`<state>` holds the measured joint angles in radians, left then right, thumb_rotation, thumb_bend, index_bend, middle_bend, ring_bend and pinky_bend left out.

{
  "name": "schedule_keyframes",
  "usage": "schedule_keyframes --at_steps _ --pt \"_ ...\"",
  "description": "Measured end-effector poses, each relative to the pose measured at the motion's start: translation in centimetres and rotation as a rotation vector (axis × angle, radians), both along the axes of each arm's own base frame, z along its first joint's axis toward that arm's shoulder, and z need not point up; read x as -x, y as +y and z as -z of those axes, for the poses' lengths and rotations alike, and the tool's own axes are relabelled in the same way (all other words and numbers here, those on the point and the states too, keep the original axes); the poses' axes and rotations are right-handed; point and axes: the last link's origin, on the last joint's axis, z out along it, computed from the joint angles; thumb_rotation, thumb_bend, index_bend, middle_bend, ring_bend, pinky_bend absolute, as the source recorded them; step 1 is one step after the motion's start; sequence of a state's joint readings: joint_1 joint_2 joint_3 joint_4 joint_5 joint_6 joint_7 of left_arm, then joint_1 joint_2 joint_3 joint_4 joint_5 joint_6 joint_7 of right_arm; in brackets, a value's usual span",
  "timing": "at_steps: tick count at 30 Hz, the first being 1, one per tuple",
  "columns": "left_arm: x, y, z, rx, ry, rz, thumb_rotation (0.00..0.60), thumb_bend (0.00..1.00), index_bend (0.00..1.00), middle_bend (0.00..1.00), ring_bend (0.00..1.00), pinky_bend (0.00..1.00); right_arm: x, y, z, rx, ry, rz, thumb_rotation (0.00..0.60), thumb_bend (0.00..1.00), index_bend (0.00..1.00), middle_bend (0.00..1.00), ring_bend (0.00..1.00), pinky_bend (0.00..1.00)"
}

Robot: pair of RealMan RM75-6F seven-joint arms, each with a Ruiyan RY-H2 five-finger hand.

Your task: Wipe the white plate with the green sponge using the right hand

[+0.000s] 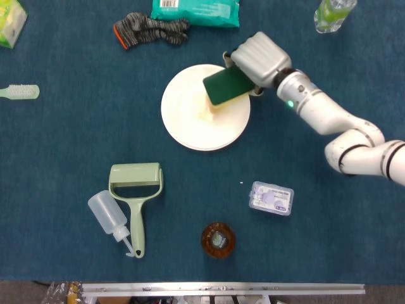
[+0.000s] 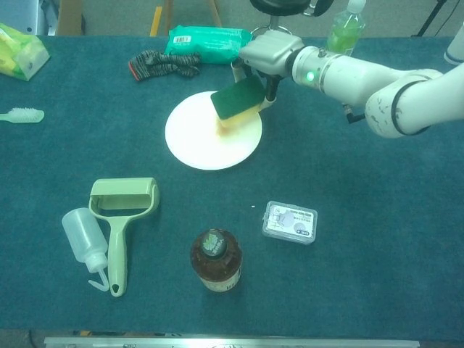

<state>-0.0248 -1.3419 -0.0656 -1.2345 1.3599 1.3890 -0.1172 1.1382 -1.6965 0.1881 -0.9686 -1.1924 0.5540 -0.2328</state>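
The white plate (image 1: 193, 117) (image 2: 196, 138) lies flat on the blue table, just left of centre at the back. My right hand (image 1: 259, 58) (image 2: 267, 51) holds the green sponge (image 1: 226, 85) (image 2: 237, 99) with its yellow underside, tilted and raised over the plate's right rim. A yellowish smear shows on the plate under the sponge. The fingers are visible on either side of the sponge. My left hand is in neither view.
A striped glove (image 1: 150, 28) and a teal wipes pack (image 1: 196, 11) lie behind the plate. A green bottle (image 1: 332, 12) stands back right. A clear case (image 1: 271, 198), brown bottle (image 1: 218, 239), green roller (image 1: 135, 196), squeeze bottle (image 1: 109, 216) lie in front; a brush (image 1: 19, 92) sits far left.
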Motion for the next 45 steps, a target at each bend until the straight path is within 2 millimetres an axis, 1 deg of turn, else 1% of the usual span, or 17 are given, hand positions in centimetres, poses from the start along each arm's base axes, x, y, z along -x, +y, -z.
schedule_keyframes --at_steps 3,7,11,16,22,29,35,40,45 --pt "0.0 0.0 0.0 0.001 0.0 -0.002 0.6 0.36 0.42 0.34 0.3 0.46 -0.8 0.1 0.5 -0.012 -0.004 -0.007 0.6 0.11 0.39 0.52 0.47 0.38" --pt "0.1 -0.1 -0.1 -0.003 -0.001 -0.004 0.6 0.36 0.42 0.34 0.3 0.46 -1.1 0.4 1.4 -0.035 0.006 -0.013 0.6 0.11 0.39 0.52 0.47 0.38" --pt "0.0 -0.1 -0.4 -0.012 -0.001 -0.002 0.6 0.36 0.42 0.34 0.3 0.46 -1.1 0.6 2.2 -0.055 0.016 -0.008 0.6 0.11 0.39 0.52 0.47 0.38" --pt "0.0 -0.2 -0.4 -0.012 -0.003 -0.003 0.6 0.36 0.42 0.34 0.3 0.46 -0.7 0.7 2.7 -0.067 0.027 -0.002 0.6 0.11 0.39 0.52 0.47 0.38" --pt "0.1 -0.1 -0.3 -0.012 -0.003 -0.006 0.6 0.36 0.42 0.34 0.3 0.46 0.2 0.3 2.1 -0.053 0.034 0.007 0.6 0.11 0.39 0.52 0.47 0.38" --pt "-0.1 0.0 -0.1 -0.007 -0.003 0.0 0.6 0.36 0.42 0.34 0.3 0.46 1.6 -0.2 1.0 -0.023 0.06 0.028 0.6 0.11 0.39 0.52 0.47 0.38" --pt "-0.1 0.1 0.2 -0.002 -0.006 -0.002 0.6 0.36 0.42 0.34 0.3 0.46 2.5 -0.7 -0.2 0.01 0.075 0.047 0.6 0.11 0.39 0.52 0.47 0.39" --pt "-0.2 0.2 0.2 0.001 -0.006 0.001 0.6 0.36 0.42 0.34 0.3 0.46 2.1 -0.5 -0.8 0.024 0.052 0.045 0.6 0.11 0.39 0.52 0.47 0.39" --pt "-0.2 0.1 0.2 0.0 -0.007 0.001 0.6 0.36 0.42 0.34 0.3 0.46 0.7 -0.4 -0.8 0.024 0.018 0.03 0.6 0.11 0.39 0.52 0.47 0.39"
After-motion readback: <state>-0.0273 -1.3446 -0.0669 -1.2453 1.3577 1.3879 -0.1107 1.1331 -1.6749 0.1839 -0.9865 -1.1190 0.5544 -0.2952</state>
